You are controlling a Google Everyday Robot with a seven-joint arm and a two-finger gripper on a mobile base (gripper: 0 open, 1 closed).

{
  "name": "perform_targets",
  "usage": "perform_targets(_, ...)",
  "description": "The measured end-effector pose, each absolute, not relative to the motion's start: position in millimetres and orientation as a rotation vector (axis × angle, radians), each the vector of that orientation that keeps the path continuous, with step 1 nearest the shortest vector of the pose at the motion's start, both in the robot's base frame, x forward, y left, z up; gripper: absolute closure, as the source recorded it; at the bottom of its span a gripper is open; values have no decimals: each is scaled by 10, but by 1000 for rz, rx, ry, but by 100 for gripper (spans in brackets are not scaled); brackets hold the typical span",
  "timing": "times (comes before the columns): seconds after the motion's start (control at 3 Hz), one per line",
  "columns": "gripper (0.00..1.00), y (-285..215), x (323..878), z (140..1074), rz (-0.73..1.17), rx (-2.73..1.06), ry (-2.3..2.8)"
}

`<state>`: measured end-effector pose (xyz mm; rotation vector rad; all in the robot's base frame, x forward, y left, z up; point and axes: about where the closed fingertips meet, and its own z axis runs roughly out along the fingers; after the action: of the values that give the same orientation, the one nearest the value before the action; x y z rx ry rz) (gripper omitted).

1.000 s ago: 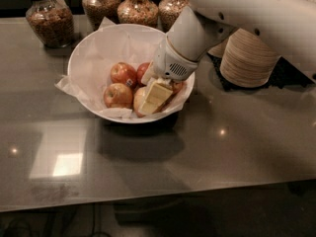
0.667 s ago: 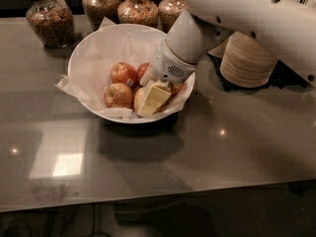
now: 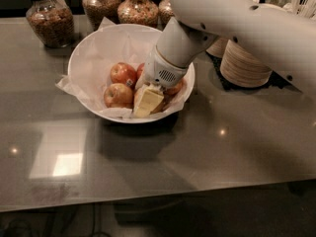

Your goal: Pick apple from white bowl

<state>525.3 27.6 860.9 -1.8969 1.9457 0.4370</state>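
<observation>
Camera view. A large round glossy white bowl, lined with crinkled white paper, stands on a dark reflective tabletop. Inside it lie several red-and-yellow apples: one at the front left, a second just behind it, and others partly hidden by the arm. The white robot arm reaches in from the upper right. Its cream-coloured pincer is lowered into the bowl's right half, just beside the front apple and over a partly covered one. The pincer is partly open; whether it has hold of anything cannot be told. Behind the bowl stand glass jars of brown contents; to its right, stacked tan paper bowls.
</observation>
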Motion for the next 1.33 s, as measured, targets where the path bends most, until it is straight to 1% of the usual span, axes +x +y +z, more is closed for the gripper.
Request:
perform_targets(0.67, 45, 307, 5270, 8589, 435, -1896, 1960)
perform_targets(1.0, 64, 307, 5270, 8589, 435, -1896, 1960)
perform_targets(1.33, 87, 307, 5270, 8590, 435, -1896, 1960)
